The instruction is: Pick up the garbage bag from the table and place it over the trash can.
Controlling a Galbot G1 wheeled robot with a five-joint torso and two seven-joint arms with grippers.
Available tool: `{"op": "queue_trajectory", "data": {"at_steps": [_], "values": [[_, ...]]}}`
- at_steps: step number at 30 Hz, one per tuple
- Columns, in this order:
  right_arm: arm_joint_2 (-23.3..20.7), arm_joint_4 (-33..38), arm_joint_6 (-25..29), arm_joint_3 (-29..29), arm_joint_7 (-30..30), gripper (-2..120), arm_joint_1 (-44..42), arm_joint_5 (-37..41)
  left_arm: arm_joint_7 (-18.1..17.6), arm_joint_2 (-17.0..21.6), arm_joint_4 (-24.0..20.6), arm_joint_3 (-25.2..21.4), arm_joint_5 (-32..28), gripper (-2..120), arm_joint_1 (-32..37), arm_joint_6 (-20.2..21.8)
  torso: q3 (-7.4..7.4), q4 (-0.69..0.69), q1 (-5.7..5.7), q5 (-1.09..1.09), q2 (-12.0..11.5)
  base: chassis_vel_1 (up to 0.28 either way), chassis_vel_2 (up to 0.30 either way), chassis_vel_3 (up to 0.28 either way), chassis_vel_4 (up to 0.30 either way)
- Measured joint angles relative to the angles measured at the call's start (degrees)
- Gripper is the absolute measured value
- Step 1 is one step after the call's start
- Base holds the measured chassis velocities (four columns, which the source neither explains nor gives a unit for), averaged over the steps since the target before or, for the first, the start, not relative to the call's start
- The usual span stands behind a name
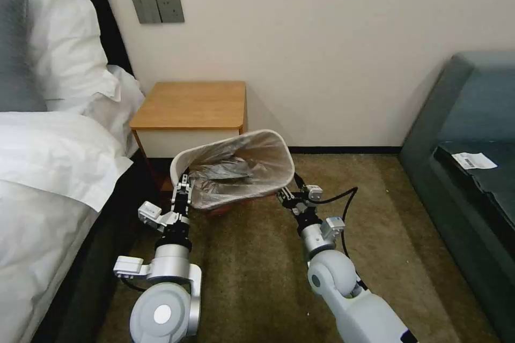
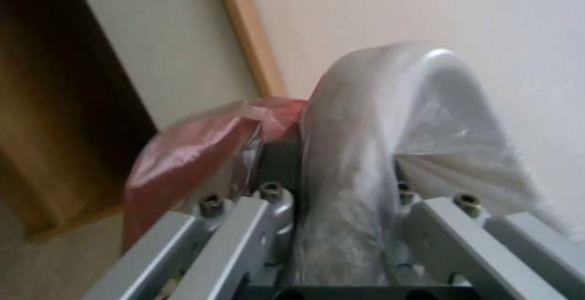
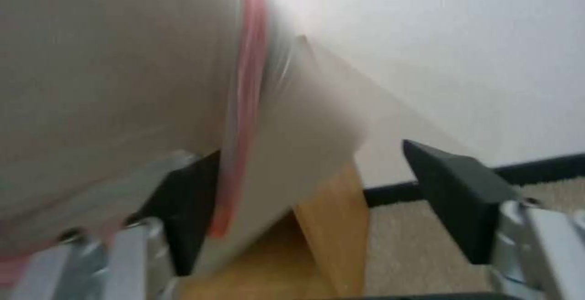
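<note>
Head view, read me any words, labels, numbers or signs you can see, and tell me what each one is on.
No text can be read.
White paper slip on the dark sofa: printed marks, too small to read.
Grey wall switch plates: no lettering visible.
Trash can, garbage bag, table, left gripper and right gripper: no labels visible.

One trash can [image 1: 236, 169], one garbage bag [image 1: 225, 174]
</note>
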Motion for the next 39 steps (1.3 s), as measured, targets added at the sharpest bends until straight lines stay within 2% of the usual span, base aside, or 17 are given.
{"op": "queue_trajectory", "data": {"at_steps": [1,3,6,14,26,28,29,32,33,35,36,39], "values": [[0.00,0.00,0.00,0.00,0.00,83,0.00,0.00,0.00,0.00,0.00,0.00,0.00,12,0.00,0.00,0.00,0.00,0.00,0.00,0.00,0.000,0.000,0.000,0.000],[-0.83,1.92,0.04,0.56,-0.15,93,-1.46,-1.35,-0.99,0.06,0.79,-0.02,0.75,8,-0.02,0.11,0.00,0.00,0.00,0.00,0.00,0.000,0.000,0.000,0.000],[-1.57,3.31,0.14,1.09,-0.24,99,-2.54,-1.86,-1.74,0.07,1.19,-0.02,1.35,8,-0.30,0.21,0.00,0.01,0.00,0.00,0.00,0.000,0.000,0.000,0.000],[-3.07,6.14,1.08,2.80,-0.44,100,-4.69,-3.21,-2.90,0.29,1.50,-0.01,3.61,7,-0.80,0.93,0.00,0.00,0.00,0.00,0.00,0.000,0.000,0.000,0.000],[-4.22,11.48,3.40,5.64,-3.39,100,-7.61,-6.58,-6.00,1.83,4.11,0.21,14.75,7,-0.49,3.55,0.00,0.00,0.00,-0.01,0.00,0.000,0.000,0.000,0.000],[-4.02,13.03,4.25,6.33,-3.76,100,-7.53,-7.33,-6.24,2.26,5.04,0.28,19.28,7,-0.36,3.99,0.00,0.00,0.00,-0.01,0.00,0.000,0.000,0.000,0.000],[-4.02,13.03,4.25,6.33,-3.76,100,-7.53,-7.33,-6.24,2.26,5.04,0.28,19.28,7,-0.36,3.99,0.00,0.00,0.00,-0.01,0.00,0.000,0.000,0.000,0.000],[-4.39,14.79,5.96,6.83,-5.41,100,-6.11,-9.65,-5.74,2.74,6.70,0.59,27.22,7,-0.06,3.93,0.00,0.00,0.00,-0.01,0.00,0.000,0.000,0.000,0.000],[-4.39,14.79,5.96,6.83,-5.41,100,-6.11,-9.65,-5.74,2.74,6.70,0.59,27.22,7,-0.06,3.93,0.00,0.00,0.00,-0.01,0.00,0.000,0.000,0.000,0.000],[-5.98,15.20,7.22,6.25,-8.07,93,-4.70,-12.79,-4.57,3.05,7.80,0.76,33.78,7,0.12,3.48,0.00,0.00,0.00,-0.01,0.00,0.000,0.000,0.000,0.000],[-5.98,15.20,7.22,6.25,-8.07,93,-4.70,-12.79,-4.57,3.05,7.80,0.76,33.78,7,0.12,3.48,0.00,0.00,0.00,-0.01,0.00,0.000,0.000,0.000,0.000],[-9.15,14.04,9.84,4.79,-14.27,79,-2.05,-20.96,-2.89,3.40,8.80,1.08,41.86,7,0.15,2.79,0.00,0.00,0.00,0.00,0.00,0.000,0.000,0.000,0.000]]}}
